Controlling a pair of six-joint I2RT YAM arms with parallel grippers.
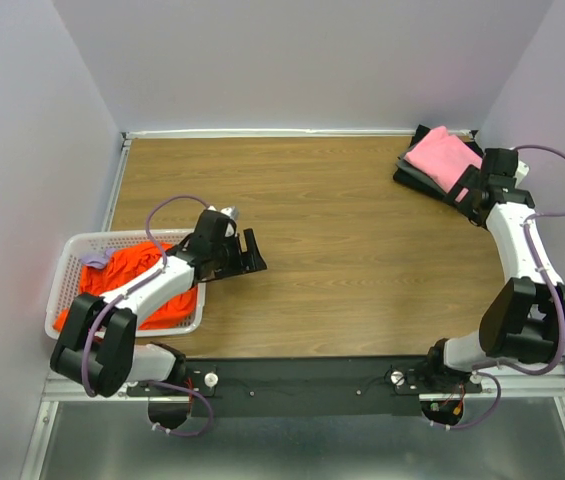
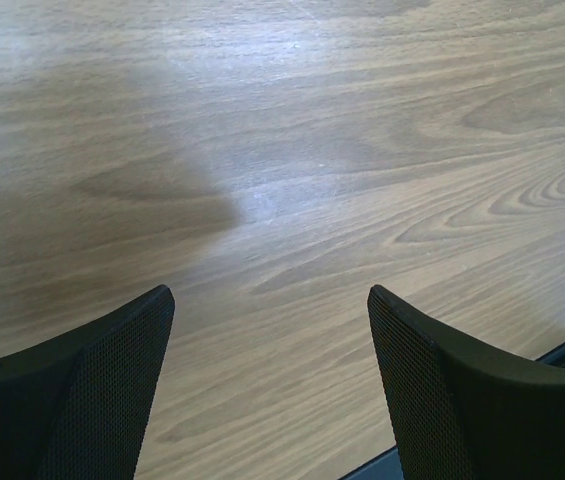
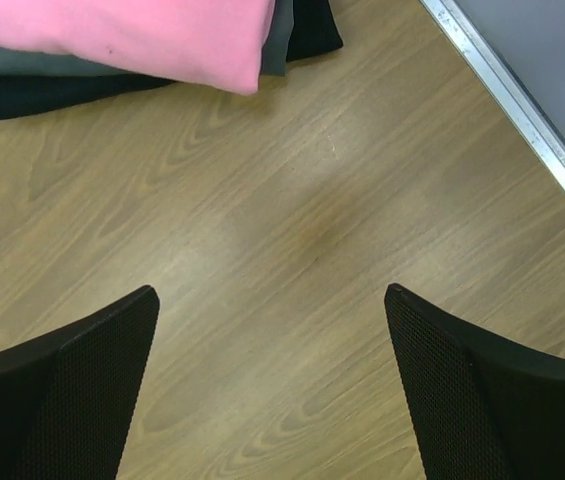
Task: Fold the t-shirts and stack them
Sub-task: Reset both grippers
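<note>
We see the pink shirt (image 1: 444, 158) lying folded on top of the dark shirts (image 3: 32, 98) in the upper right of the surface (image 1: 342, 260). The orange shirt (image 1: 127, 265) sits in the white basket (image 1: 62, 282) at the left. Our left fingers (image 2: 92, 400) and right fingers (image 3: 72, 390) are spread wide, holding nothing.

The wood-grain tabletop (image 1: 342, 260) fills the scene, grain running side to side, boxed in by pale lavender-grey walls: the far wall (image 1: 302, 60), the left wall (image 1: 22, 150) and the right wall (image 1: 562, 80). A thin white strip (image 1: 292, 132) lines the far edge where wood meets wall. Along the near edge sits a black plate (image 1: 302, 385), with a grey metal sheet (image 1: 292, 445) below it. The light is soft and even, with a faint sheen on the wood.
</note>
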